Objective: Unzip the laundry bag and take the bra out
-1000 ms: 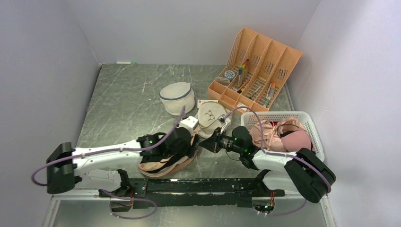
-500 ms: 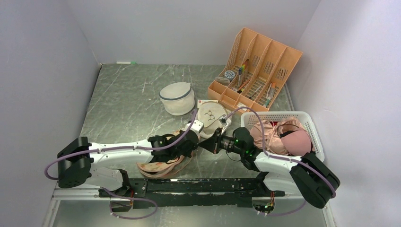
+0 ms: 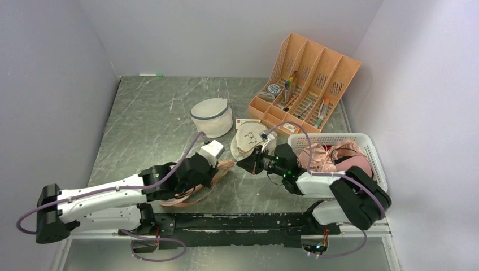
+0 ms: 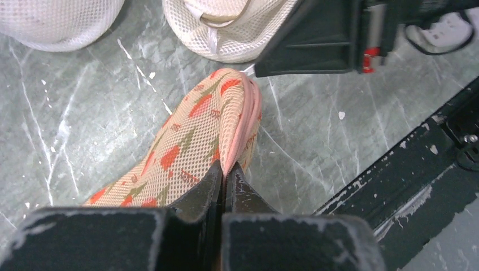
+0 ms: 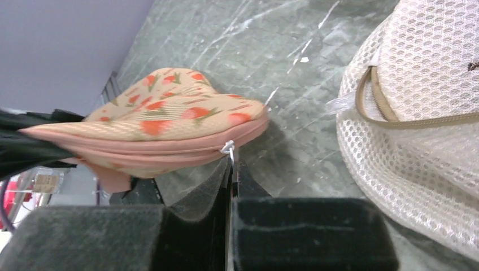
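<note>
A lab test cell: plain white walls (image 3: pixel 226 34) enclose a marbled table (image 3: pixel 147 113).

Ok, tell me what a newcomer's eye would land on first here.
The flat beige fabric laundry bag with orange-red carrot print is front centre of the table, pinched between both claws: the left claw on its pink edging, the right claw at its zip pull. Next, the peach slotted plastic organiser at the back right.

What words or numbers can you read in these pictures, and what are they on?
No text can be read.
Small white card with a red mark, beside the orange plastic organiser: too small.
Red sticker on the right gripper: blurred.
Round cream mesh bag: a glasses drawing, no words.
</note>
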Tool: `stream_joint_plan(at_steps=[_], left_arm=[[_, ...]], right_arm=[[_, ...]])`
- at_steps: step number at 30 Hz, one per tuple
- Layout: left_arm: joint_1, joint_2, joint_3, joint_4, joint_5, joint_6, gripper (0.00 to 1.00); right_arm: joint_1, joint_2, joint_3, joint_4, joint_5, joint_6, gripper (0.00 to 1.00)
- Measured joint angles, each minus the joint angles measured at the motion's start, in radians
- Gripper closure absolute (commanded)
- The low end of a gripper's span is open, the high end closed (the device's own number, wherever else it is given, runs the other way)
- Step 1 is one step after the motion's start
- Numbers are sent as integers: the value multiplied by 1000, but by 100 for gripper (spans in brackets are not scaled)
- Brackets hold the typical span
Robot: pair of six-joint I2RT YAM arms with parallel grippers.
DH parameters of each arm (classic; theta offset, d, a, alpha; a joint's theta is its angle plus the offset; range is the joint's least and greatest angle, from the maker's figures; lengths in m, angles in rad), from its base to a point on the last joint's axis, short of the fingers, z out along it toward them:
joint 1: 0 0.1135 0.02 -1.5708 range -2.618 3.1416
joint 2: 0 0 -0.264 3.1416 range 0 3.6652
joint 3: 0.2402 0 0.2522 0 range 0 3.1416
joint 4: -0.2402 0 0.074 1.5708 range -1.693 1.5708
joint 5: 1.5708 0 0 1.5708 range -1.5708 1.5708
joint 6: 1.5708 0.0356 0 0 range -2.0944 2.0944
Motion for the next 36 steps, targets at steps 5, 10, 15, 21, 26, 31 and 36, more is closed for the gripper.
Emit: stream_joint_plan(at_steps=[5, 10, 15, 21, 26, 31, 36], left_arm=[[0, -105, -26, -5, 18, 61, 93], [0, -110, -26, -8, -1, 70, 93], [0, -97, -26, -17, -29, 32, 93], [0, -60, 0, -43, -105, -50, 93], [1, 72, 78, -59, -161, -113, 86], [1, 233, 140, -36, -139, -117, 67], [1, 322, 157, -6, -65, -88, 32]], right_arm=[[-8, 179, 64, 44, -14, -16, 100], [-8, 320, 123, 97, -26, -16, 100], [-8, 355, 156, 98, -27, -17, 100], [-8, 302, 180, -5, -10, -46, 86], [-8, 145, 178, -145, 34, -74, 71], [-10, -54, 148, -303, 113, -104, 54], [-18, -239, 124, -465, 218, -134, 45]])
